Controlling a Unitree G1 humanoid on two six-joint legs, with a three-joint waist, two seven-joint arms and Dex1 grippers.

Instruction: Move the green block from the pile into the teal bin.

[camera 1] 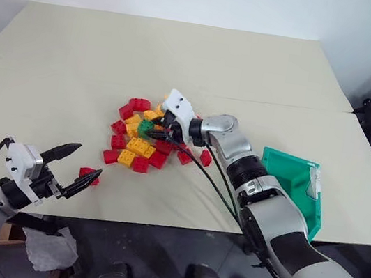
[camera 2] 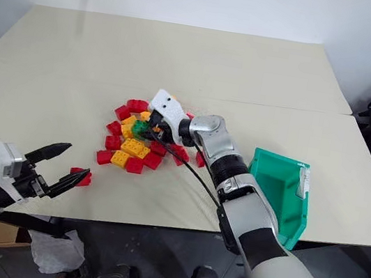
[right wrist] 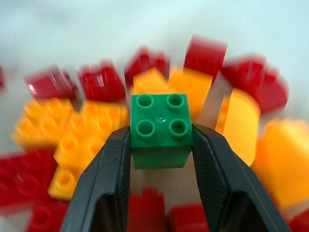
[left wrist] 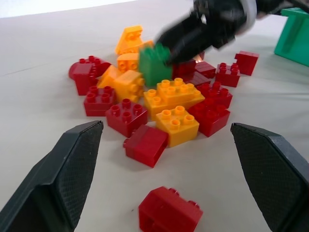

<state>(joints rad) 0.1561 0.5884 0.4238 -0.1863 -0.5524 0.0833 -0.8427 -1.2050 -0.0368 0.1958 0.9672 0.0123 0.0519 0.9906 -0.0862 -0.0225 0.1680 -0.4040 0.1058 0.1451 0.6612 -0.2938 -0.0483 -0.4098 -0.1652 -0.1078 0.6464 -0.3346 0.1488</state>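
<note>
The right gripper point(right wrist: 159, 145) is clamped on the green block point(right wrist: 160, 128) over the middle of the pile point(camera 1: 140, 135), a finger on each side wall. The step now — lift straight up, clear of the red and yellow bricks, before swinging toward the teal bin point(camera 1: 295, 181), well apart from the pile. The left gripper point(camera 1: 71, 167) hangs spread wide near the pile — best left idle.

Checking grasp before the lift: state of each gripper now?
Left gripper: open, empty, beside a stray red brick.
Right gripper: shut on the green block, over the pile.
</note>
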